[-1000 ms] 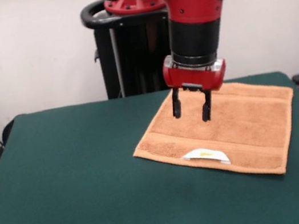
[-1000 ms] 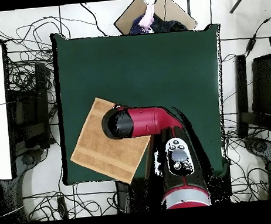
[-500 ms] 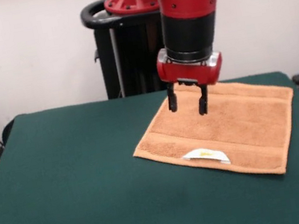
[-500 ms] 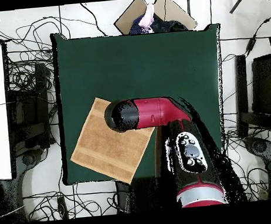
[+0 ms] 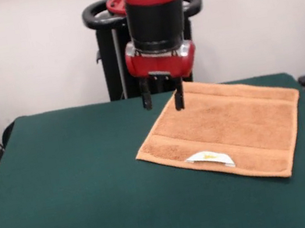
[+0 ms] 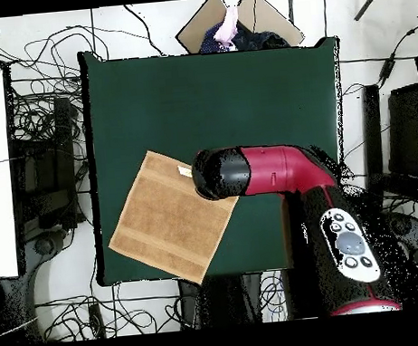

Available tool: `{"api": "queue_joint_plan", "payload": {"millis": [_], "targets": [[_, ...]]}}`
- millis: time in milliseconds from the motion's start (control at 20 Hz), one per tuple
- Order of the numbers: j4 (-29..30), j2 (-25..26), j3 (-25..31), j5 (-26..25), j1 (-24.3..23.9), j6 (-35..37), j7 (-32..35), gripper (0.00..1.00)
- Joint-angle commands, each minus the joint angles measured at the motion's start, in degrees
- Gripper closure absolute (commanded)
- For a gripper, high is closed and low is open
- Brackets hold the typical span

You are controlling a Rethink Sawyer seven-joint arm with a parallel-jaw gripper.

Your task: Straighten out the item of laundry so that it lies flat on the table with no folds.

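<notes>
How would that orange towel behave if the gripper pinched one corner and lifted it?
The towel looks like soft terry, so it would probably droop and fold. It lies thin and flat, so it is likely light. On the felt-like table it may drag rather than slide.

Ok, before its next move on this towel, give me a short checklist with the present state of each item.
1. Towel lies flat, no folds showing: ok.
2. Towel wholly on the table: cannot tell; in the overhead view one corner lies at the table's edge.
3. Gripper open and empty: ok.
4. Gripper lifted clear of the towel: ok.
5. White label lying flat: cannot tell; it shows at the near edge.
</notes>
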Motion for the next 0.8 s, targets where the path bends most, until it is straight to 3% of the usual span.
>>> {"api": "queue_joint_plan", "payload": {"millis": [50,200,800], "targets": [[4.4,-9.1,9.2,0.6,-2.5,11.6,-17.4,0.0],[3.9,-10.6,10.2,1.1,-3.5,14.0,-19.7,0.0],[-1.6,-7.2,11.9,-1.5,-7.3,16.3,-26.4,0.0]]}}
